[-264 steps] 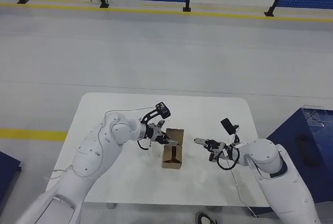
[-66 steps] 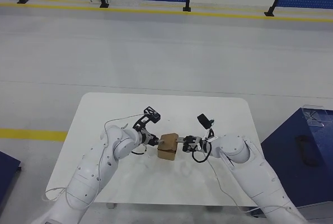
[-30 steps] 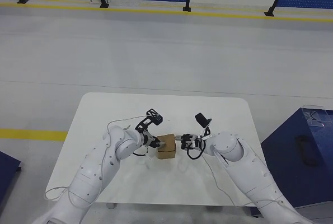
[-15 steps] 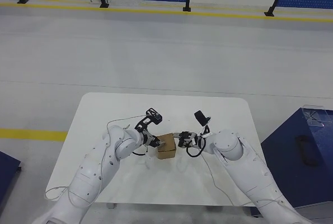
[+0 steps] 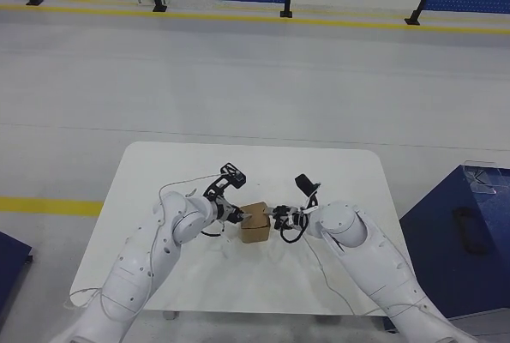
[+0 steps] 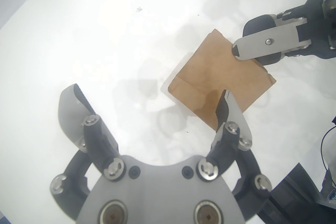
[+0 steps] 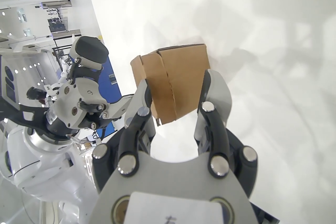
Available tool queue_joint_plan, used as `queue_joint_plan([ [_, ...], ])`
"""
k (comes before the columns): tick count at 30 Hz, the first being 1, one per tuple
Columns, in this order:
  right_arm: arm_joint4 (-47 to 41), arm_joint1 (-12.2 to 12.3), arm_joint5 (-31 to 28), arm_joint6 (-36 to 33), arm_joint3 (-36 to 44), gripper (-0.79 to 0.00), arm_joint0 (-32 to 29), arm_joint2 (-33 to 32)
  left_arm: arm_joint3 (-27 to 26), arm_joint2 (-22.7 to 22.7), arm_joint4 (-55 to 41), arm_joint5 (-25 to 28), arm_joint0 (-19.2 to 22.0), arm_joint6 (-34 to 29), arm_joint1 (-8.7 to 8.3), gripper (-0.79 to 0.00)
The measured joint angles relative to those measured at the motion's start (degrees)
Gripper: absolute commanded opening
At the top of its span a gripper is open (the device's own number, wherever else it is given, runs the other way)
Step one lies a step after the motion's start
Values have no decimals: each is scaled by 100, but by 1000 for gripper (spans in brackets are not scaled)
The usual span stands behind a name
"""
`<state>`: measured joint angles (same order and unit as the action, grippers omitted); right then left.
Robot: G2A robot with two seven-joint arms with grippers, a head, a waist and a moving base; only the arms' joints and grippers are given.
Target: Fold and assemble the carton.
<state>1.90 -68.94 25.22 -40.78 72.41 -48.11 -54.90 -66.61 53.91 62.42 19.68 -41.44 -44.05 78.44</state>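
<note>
Bench: the white bench (image 5: 152,189) carries the carton near its middle, between the two arms.
Carton: the brown cardboard carton (image 5: 255,225) lies on the bench with its flaps folded in on the faces seen. It looks near square from above, so no long axis is clear. Its inside is hidden.
Right end effector: the right end effector (image 7: 177,78) is part open, fingertips over the carton's edge, not pinching it.
Left end effector: the left end effector (image 6: 149,89) is spread wide. One finger is at the carton's near edge, the other over bare bench.
Key relation: the carton sits off-centre toward one finger of the left end effector, and the right is the nearer.
</note>
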Motion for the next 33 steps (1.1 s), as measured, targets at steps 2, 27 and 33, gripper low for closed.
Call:
queue_joint_plan([
  [2,23,2,17,-5,19,-449,-9,-15,-70,53,17,6,-42,19,-19,0],
  [27,-242,20,-154,155,101,-453,-117,-476,-20,-26,8,10,-21,5,6,0],
  [33,-240,77,-191,47,117,-453,-143,-717,25,-115,-19,-18,63,18,48,0],
])
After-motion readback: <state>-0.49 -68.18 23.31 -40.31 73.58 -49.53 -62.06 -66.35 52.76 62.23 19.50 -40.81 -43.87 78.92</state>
